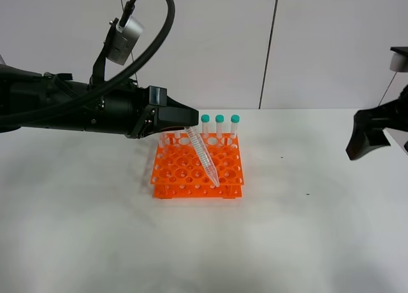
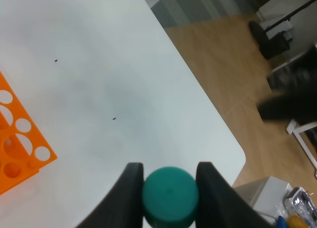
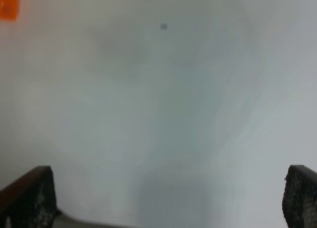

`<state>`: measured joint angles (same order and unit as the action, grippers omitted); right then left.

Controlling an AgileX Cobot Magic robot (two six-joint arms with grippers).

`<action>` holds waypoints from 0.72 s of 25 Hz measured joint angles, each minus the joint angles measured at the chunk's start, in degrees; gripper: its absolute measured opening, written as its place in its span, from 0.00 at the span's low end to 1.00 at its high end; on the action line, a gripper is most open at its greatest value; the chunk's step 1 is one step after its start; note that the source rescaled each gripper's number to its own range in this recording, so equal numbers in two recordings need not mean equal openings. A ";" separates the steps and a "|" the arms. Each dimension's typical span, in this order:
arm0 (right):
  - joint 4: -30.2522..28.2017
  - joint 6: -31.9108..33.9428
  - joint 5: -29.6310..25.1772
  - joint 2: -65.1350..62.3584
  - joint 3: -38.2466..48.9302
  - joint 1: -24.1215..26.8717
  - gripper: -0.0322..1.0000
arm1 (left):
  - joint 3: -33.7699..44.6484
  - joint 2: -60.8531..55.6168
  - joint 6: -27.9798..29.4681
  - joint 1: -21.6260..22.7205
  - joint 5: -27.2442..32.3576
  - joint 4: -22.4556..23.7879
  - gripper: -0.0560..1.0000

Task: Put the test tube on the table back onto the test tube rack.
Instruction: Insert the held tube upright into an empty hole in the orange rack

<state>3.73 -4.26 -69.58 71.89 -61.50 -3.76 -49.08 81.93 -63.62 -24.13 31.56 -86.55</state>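
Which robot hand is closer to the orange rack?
Left. The left hand is above the back edge of the rack, holding a test tube slanted over the holes. The right hand is far off to the right, open and empty.

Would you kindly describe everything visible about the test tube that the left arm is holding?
The test tube is slim, clear plastic with ribbed markings and a conical tip. Its teal cap is clamped in the left claw. It hangs tilted, tip down over the front holes of the orange rack; whether it touches is unclear.
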 joint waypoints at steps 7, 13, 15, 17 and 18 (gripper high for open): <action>0.43 0.01 1.99 -21.67 19.80 0.00 1.00 | 0.00 0.00 0.00 0.00 0.05 0.00 0.06; 0.43 0.06 8.91 -42.81 32.46 0.00 1.00 | 0.00 0.00 0.00 0.00 0.05 0.00 0.06; 0.43 0.06 10.24 -48.29 32.68 0.00 1.00 | 0.00 0.00 0.00 0.00 0.05 0.00 0.06; 0.43 0.06 10.23 -52.97 32.86 0.00 1.00 | 0.00 0.00 0.00 0.00 0.05 0.00 0.06; 0.43 0.06 10.23 -54.48 32.86 0.00 1.00 | 0.00 0.00 0.00 0.00 0.05 0.00 0.06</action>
<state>4.16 -4.20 -59.35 17.41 -28.64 -3.76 -49.08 81.93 -63.62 -24.13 31.61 -86.55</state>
